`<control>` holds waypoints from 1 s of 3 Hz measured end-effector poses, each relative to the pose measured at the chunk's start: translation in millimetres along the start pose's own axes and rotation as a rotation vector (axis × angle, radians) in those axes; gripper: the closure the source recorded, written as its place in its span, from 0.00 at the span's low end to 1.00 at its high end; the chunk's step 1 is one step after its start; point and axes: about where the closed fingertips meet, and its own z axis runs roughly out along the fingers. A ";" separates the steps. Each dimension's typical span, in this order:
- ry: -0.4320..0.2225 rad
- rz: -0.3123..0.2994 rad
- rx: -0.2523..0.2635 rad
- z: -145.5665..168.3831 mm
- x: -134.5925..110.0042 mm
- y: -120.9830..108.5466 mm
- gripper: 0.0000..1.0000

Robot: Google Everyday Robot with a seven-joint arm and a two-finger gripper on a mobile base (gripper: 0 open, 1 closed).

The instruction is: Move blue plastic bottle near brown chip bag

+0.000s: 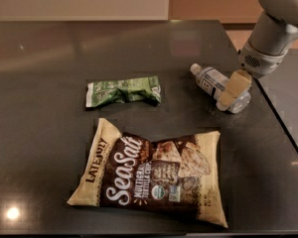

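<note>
A dark, glossy table (49,73) is recorded across almost the whole view, with its right edge seen at the far right. The grey robot arm (273,29) is observed entering from the upper right corner and reaching down toward the table's right side.

The brown chip bag (154,175) is found lying flat at the near centre of the table, lettering upward. A green snack bag (123,90) is noted lying flat just beyond it, toward the left, apart from it.

The blue plastic bottle (211,79) is found lying on its side at the right of the table, cap pointing far-left, well apart from the brown chip bag and to the right of the green snack bag.

The gripper (232,93) is located at the bottle's base end, its beige tip overlapping the bottle. Whether the gripper is grasping the bottle or released cannot be told.
</note>
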 end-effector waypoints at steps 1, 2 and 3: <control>0.009 0.025 -0.020 12.6 -1.3 0.3 0.17; 0.008 0.036 -0.034 16.9 -2.1 2.7 0.41; -0.004 0.034 -0.038 11.6 -1.7 6.8 0.64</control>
